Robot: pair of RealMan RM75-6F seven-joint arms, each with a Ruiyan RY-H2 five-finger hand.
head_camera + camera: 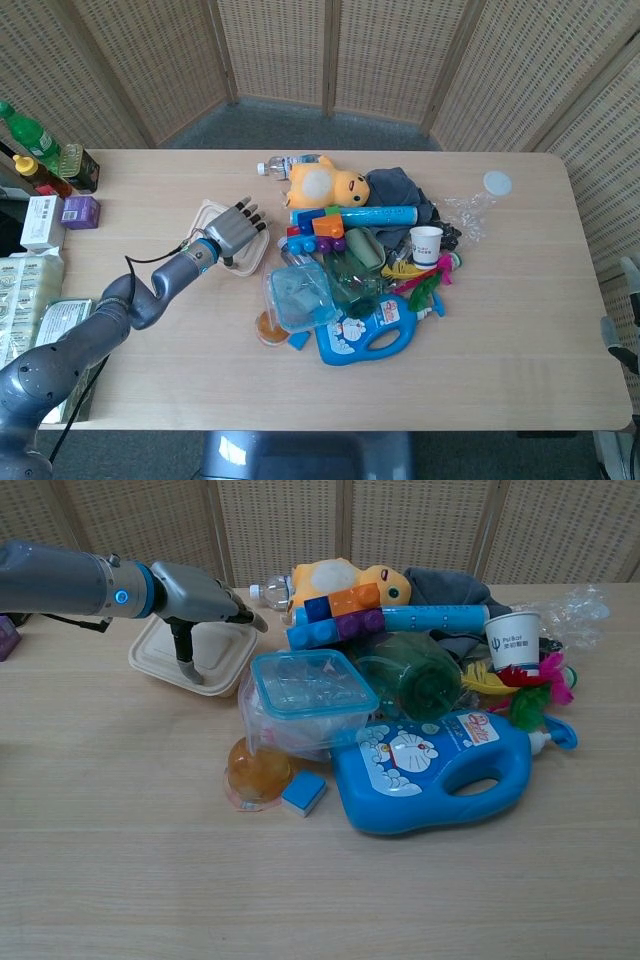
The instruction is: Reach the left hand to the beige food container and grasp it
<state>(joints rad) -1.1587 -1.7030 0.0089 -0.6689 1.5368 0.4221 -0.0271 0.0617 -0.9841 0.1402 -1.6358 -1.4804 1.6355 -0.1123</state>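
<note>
The beige food container [209,216] lies on the table left of the toy pile, with one end raised in the chest view [160,652]. My left hand [233,231] is spread open over it: the fingers [232,598] reach over the lid and the thumb presses down its near wall. The left forearm comes in from the left edge of the chest view. My right hand [613,336] shows only as a grey sliver at the right edge of the head view, off the table, and its fingers cannot be made out.
Right of the container is a pile: a clear box with a blue lid [310,695], a blue detergent bottle [430,770], a yellow plush [345,580], toy bricks [335,615] and a paper cup [512,640]. Bottles [40,150] and boxes [42,222] line the table's left edge.
</note>
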